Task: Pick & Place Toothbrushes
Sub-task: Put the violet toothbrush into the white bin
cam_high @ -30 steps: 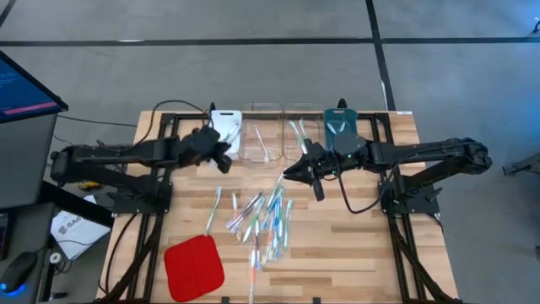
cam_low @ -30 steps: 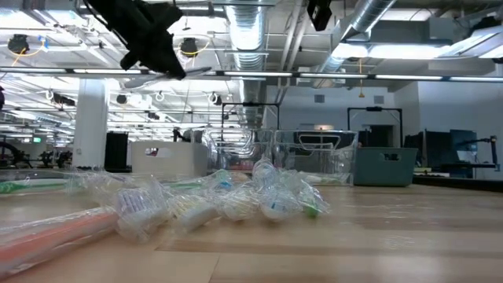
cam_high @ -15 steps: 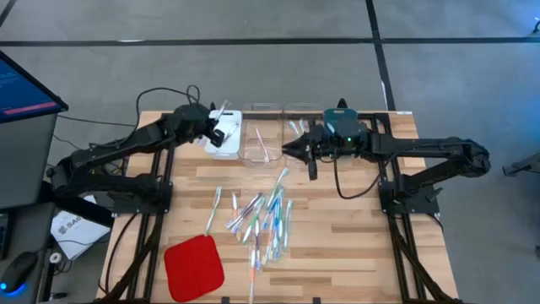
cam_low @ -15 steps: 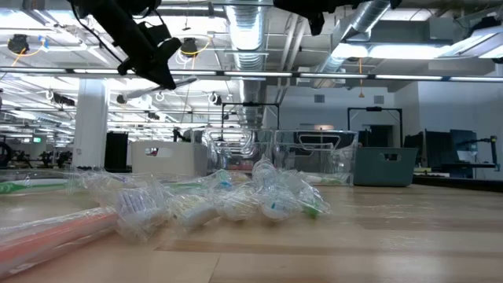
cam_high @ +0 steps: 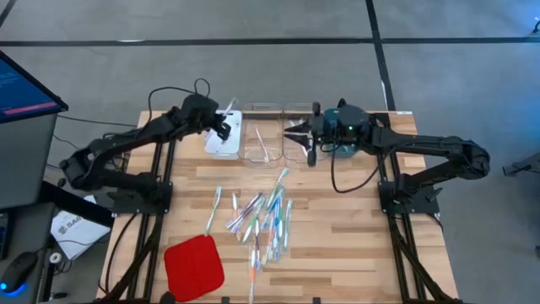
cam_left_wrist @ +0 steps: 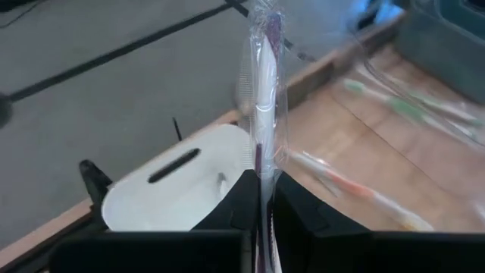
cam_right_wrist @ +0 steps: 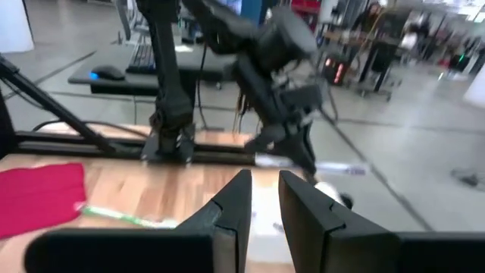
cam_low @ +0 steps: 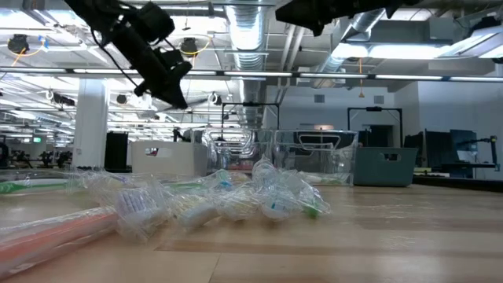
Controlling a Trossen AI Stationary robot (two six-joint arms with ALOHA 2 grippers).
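My left gripper (cam_left_wrist: 260, 199) is up over the white tray (cam_high: 226, 135) at the back left of the table (cam_high: 337, 245), fingers pinched tight on a wrapped toothbrush (cam_left_wrist: 264, 98) that stands up out of them, grey-purple along its handle. My right gripper (cam_high: 295, 135) hangs above the clear trays (cam_high: 260, 143) at the back, fingers a narrow gap apart, nothing visible between them. The loose toothbrushes (cam_high: 261, 218) lie heaped mid-table in their wrappers. A few more lie in the clear trays. Red pad (cam_high: 193, 267) at the front left.
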